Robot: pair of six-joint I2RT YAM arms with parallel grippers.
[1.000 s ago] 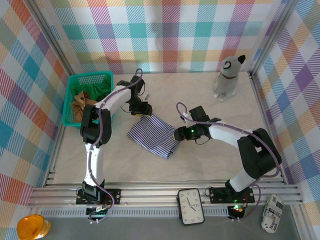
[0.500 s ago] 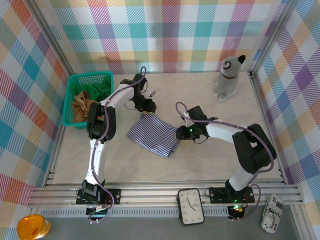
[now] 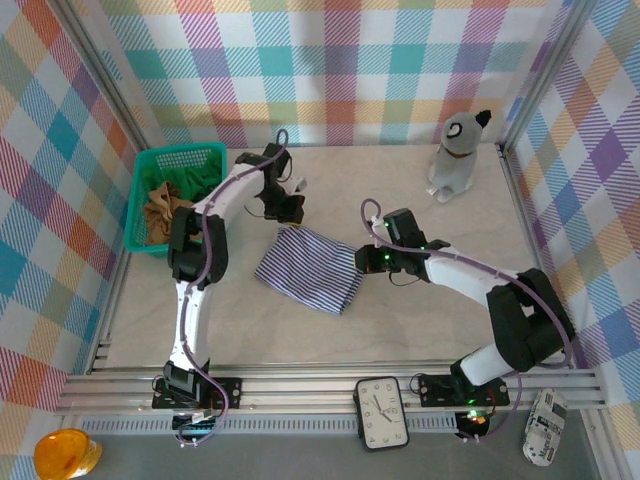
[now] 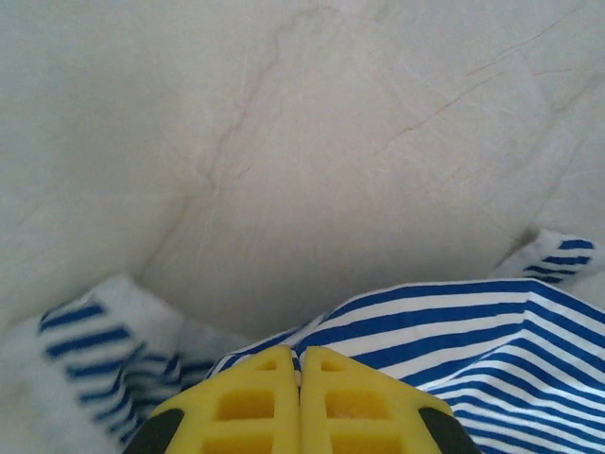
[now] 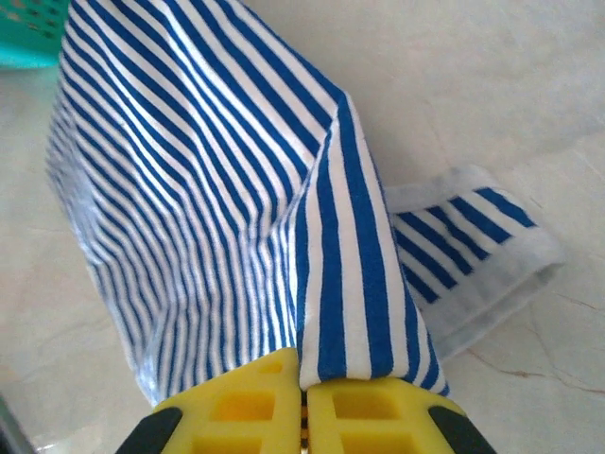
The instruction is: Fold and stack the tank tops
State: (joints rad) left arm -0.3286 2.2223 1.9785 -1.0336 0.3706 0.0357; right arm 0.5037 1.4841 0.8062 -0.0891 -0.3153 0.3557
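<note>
The navy-and-white striped cloth tank top [image 3: 305,268] lies folded into a rough diamond at the centre of the frame, its right edge pinched up into a ridge. The plain tan-brown cloth top [image 3: 160,208] and bright green cloth top [image 3: 200,180] sit crumpled together at upper left.

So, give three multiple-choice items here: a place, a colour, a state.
1. Where lies the navy-and-white striped cloth tank top? A on the wall; B on the pale table; C on the toy dog.
2. Which colour has the plastic mesh basket? A teal; B red; C black.
3. How is the right gripper? A wide open; B shut on nothing; C shut on that top.
Answers: B, it is spread on the table; A, its rim is teal; C, yellow fingers pinch a cloth fold.
</note>
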